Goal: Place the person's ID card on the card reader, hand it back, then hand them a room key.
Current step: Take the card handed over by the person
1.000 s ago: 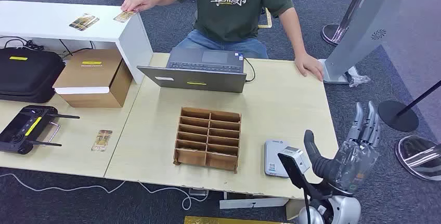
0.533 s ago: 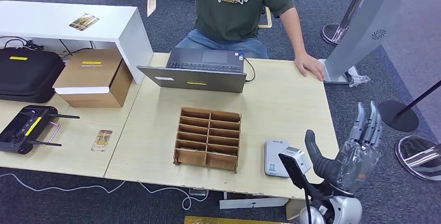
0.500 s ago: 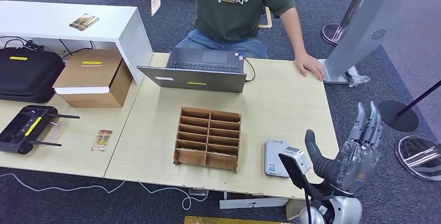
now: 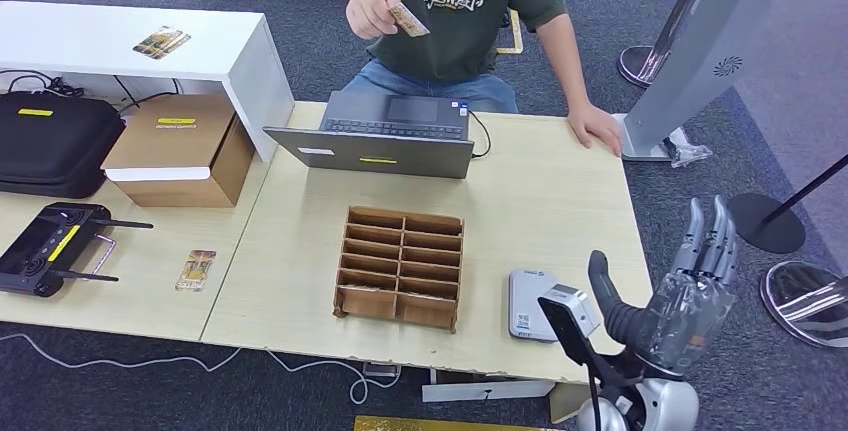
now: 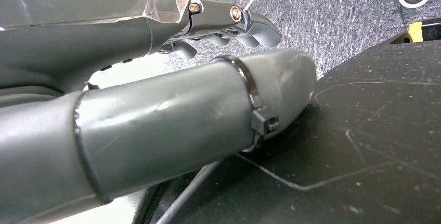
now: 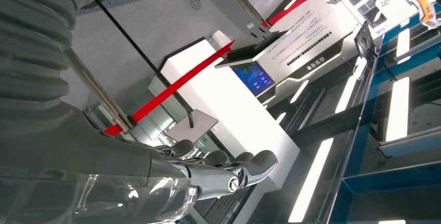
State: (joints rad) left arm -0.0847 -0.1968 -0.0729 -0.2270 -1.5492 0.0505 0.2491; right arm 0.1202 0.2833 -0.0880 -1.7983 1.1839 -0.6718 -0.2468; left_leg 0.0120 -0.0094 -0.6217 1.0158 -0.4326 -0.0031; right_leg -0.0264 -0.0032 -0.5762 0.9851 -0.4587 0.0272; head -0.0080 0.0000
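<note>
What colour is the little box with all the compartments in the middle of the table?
Brown, like cardboard or thin wood. The box shows best in the head view.

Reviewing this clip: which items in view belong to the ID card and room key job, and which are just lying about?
Part of the job:
- card held up by the person's hand
- card reader at the table's near edge
- right hand, raised, holding nothing
- wooden slotted tray

Lying about:
- laptop
- cardboard box
- black case
- remote controller

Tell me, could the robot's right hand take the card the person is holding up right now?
Probably not yet: the card is beyond the laptop, and the right hand is raised at the table's near corner.
</note>
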